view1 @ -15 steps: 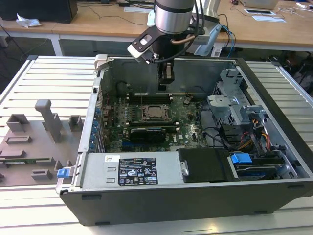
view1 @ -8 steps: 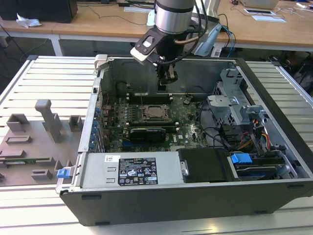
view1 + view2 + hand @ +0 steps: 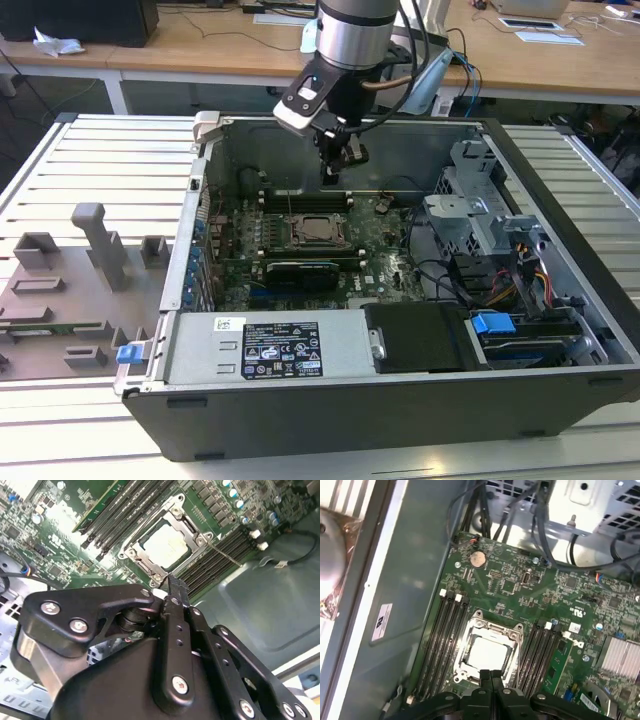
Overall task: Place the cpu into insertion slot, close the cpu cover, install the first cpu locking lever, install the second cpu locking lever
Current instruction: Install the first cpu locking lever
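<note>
The cpu [image 3: 313,230] lies flat in the insertion slot [image 3: 293,240] on the green motherboard, its pale top showing in both wrist views [image 3: 167,545] [image 3: 486,653]. The silvery cpu cover [image 3: 188,523] [image 3: 492,627] lies down around it as a frame. A thin metal locking lever [image 3: 226,554] stands up from one corner of the socket. My gripper [image 3: 331,176] hangs a short way above the socket's far edge. Its black fingers are pressed together with nothing between them [image 3: 172,583] [image 3: 491,675].
Black memory slots [image 3: 447,635] flank the socket on both sides. A long black card [image 3: 300,272] lies just in front of it. The case walls [image 3: 420,145], a drive cage with cables [image 3: 480,215] and the power supply [image 3: 270,345] ring the board. A grey fixture plate [image 3: 70,290] sits outside the case at the exterior view's left.
</note>
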